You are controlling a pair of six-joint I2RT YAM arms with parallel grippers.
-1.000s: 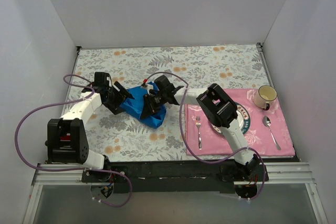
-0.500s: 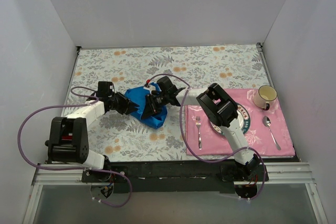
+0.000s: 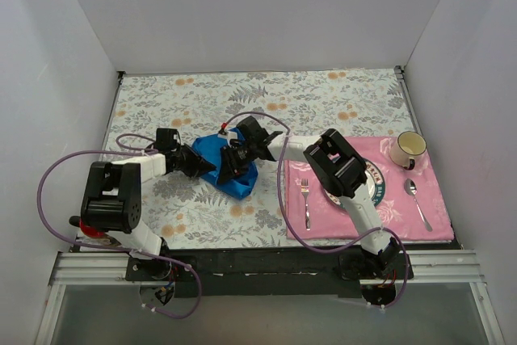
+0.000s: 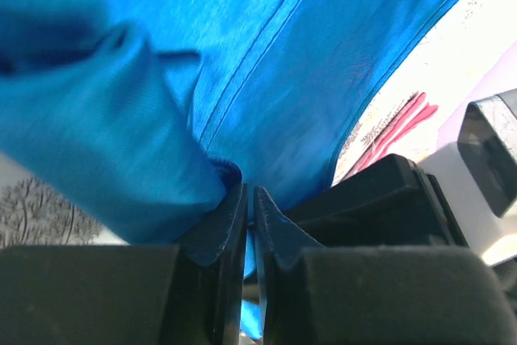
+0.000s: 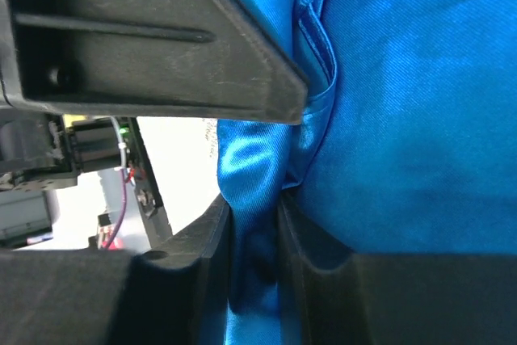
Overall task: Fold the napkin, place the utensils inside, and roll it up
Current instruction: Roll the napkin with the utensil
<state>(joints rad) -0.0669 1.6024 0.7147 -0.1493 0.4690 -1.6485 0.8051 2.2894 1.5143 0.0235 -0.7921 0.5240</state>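
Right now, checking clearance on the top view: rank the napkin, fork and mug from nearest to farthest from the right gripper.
1. napkin: pinched in the right gripper, table centre.
2. fork: on the pink placemat's left side.
3. mug: placemat's far right corner.

We see a pink placemat [image 3: 355, 228] on the table [image 3: 323, 94]: fork [image 3: 305, 204] by its left edge, spoon [image 3: 418, 202] right, cup [image 3: 409, 149] far-right corner.
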